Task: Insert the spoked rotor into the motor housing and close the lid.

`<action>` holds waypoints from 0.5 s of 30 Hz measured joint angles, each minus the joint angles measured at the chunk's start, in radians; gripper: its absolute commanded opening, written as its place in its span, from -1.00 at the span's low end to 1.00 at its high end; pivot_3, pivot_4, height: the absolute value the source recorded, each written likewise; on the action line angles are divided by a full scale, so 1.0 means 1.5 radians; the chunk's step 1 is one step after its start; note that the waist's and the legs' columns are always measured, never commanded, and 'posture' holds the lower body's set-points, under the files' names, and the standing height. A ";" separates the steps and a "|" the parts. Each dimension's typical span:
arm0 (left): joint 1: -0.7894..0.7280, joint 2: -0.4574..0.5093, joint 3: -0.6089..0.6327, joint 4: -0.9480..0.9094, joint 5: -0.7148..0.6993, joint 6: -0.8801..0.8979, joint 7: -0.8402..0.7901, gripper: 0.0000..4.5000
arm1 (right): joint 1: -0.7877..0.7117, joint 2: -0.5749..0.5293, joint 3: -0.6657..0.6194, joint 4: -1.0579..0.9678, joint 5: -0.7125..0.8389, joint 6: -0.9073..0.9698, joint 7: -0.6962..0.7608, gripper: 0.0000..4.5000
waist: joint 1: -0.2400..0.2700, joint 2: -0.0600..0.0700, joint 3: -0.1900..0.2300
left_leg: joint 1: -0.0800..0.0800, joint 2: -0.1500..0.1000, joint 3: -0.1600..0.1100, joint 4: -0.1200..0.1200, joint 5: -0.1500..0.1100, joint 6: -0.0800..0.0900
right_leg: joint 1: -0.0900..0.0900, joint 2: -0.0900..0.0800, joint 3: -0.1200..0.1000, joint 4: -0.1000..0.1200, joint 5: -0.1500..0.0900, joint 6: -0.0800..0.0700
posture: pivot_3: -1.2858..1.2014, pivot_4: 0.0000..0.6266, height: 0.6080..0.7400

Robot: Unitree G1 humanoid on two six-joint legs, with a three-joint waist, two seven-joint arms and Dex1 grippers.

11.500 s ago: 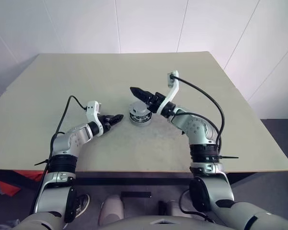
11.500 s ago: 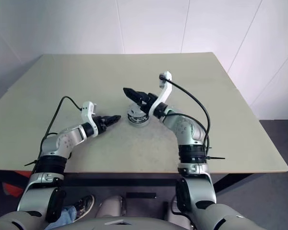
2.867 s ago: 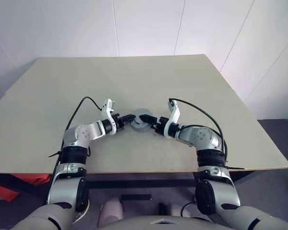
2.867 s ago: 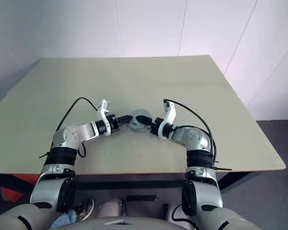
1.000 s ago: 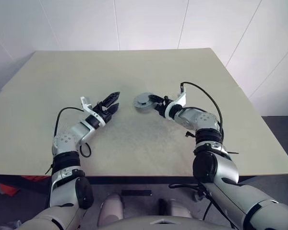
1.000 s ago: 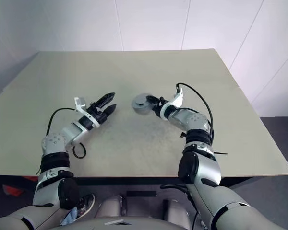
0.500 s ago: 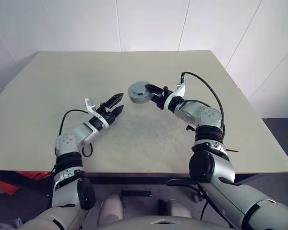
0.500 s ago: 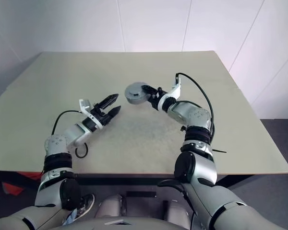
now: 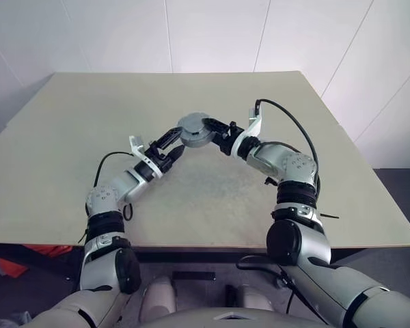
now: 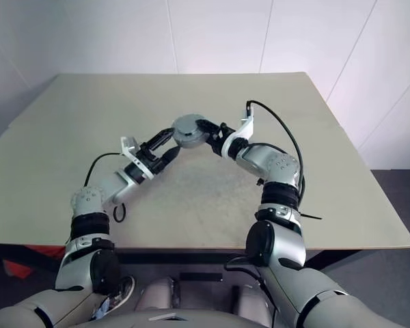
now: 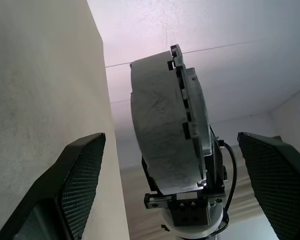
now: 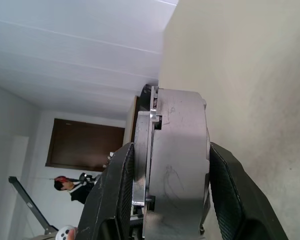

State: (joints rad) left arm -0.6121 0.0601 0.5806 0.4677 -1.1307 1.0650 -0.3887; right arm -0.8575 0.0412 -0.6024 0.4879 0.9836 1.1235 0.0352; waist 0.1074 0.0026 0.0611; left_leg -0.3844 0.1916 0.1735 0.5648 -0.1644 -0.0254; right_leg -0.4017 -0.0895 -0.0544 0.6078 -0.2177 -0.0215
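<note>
Hanging at upper centre of the head view above the table (image 9: 68, 130), the motor housing (image 9: 194, 129) is showing as a thick grey metal drum, notched rim, lid (image 11: 192, 125) seated. Right gripper (image 9: 206, 130) is clamping it across its flat faces. Left gripper (image 9: 169, 140) is spreading wide, just beside it.
</note>
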 measured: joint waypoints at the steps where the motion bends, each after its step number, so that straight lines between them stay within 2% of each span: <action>1: -0.005 0.000 0.000 0.006 0.000 -0.001 -0.002 0.99 | 0.002 0.000 0.001 -0.001 0.000 0.000 0.000 -0.03 | 0.000 0.000 0.000 | 0.000 0.000 0.000 0.000 0.000 0.000 | 0.000 0.000 0.000 0.000 0.000 0.000 | 0.03 -1.00 1.00; 13: -0.094 0.005 -0.039 0.174 0.070 -0.066 -0.084 0.99 | 0.009 0.003 0.021 -0.027 0.004 0.001 0.005 -0.03 | 0.007 0.000 0.000 | 0.000 0.000 0.000 0.000 0.000 0.000 | 0.000 0.000 0.000 0.000 0.000 0.000 | 0.03 -1.00 1.00; 15: -0.097 0.005 -0.043 0.182 0.078 -0.074 -0.100 0.72 | 0.012 0.003 0.023 -0.034 0.004 0.001 0.005 -0.03 | 0.010 0.000 0.000 | 0.000 0.000 0.000 0.000 0.000 0.000 | 0.000 0.000 0.000 0.000 0.000 0.000 | 0.03 -1.00 1.00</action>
State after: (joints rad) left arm -0.7581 0.0671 0.5162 0.7402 -1.0131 0.9546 -0.5394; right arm -0.8399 0.0458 -0.5677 0.4369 0.9892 1.1249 0.0422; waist 0.1230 0.0024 0.0613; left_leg -0.3844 0.1912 0.1730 0.5646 -0.1644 -0.0253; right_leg -0.4016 -0.0894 -0.0545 0.6078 -0.2176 -0.0213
